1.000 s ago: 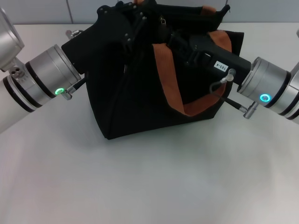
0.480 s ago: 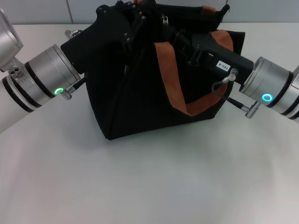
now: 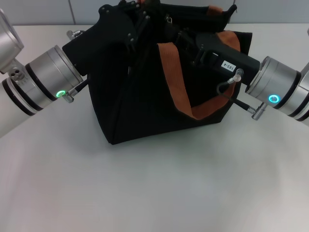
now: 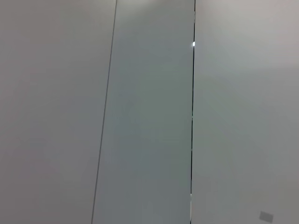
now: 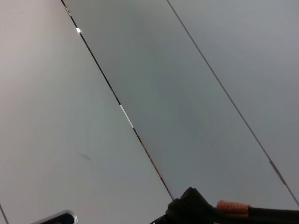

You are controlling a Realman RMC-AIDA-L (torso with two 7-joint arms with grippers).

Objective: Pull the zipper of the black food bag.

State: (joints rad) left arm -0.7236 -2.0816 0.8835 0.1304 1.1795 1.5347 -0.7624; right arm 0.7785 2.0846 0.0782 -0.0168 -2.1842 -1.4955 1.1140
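The black food bag (image 3: 140, 101) stands in the middle of the table in the head view, its rust-orange strap handle (image 3: 171, 77) hanging down its front. The small silver zipper pull (image 3: 169, 19) shows on the bag's top edge. My left gripper (image 3: 126, 21) is at the bag's top left corner, black against the black fabric. My right gripper (image 3: 186, 38) reaches over the bag's top from the right, just right of and below the zipper pull. The right wrist view shows only a black bit of the bag (image 5: 191, 207) and an orange strap (image 5: 233, 205).
The bag rests on a white table (image 3: 154, 188). A grey panelled wall (image 4: 149, 112) fills the left wrist view and most of the right wrist view. A second orange strap (image 3: 215, 9) shows at the bag's far top.
My right arm has stayed in place and closed its gripper over the bag's top. The front strap has swayed a little. The left arm has not moved.
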